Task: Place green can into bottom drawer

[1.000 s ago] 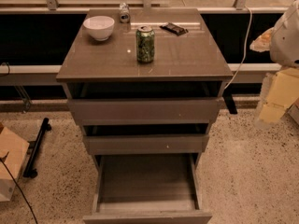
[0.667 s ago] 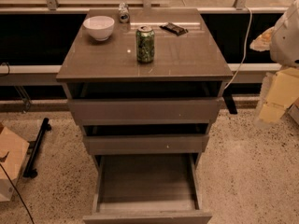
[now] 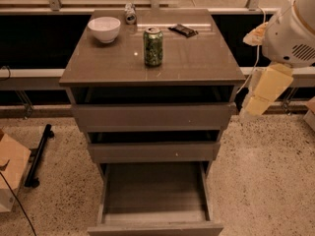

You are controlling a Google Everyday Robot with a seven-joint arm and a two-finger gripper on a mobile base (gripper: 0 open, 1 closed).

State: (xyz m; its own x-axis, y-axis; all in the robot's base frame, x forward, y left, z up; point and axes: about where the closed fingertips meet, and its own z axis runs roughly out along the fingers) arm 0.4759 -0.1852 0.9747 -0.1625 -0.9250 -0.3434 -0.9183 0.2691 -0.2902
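The green can [image 3: 153, 46] stands upright near the middle of the cabinet top [image 3: 197, 65], with a mottled green-and-white body and a silver top. The bottom drawer [image 3: 155, 193] is pulled far out toward me, and its inside shows bare. The two upper drawers [image 3: 152, 116] are each pulled out a little. My gripper [image 3: 260, 93] hangs off the right side of the cabinet, higher than the cabinet top, well away from the can and holding nothing that I can see.
A white bowl [image 3: 104, 29], a small silver can [image 3: 130, 13] standing upright and a dark wrapped bar [image 3: 183, 31] sit at the back of the cabinet top. A cardboard box [image 3: 10, 176] and a black stand [image 3: 39, 154] lie on the floor at left.
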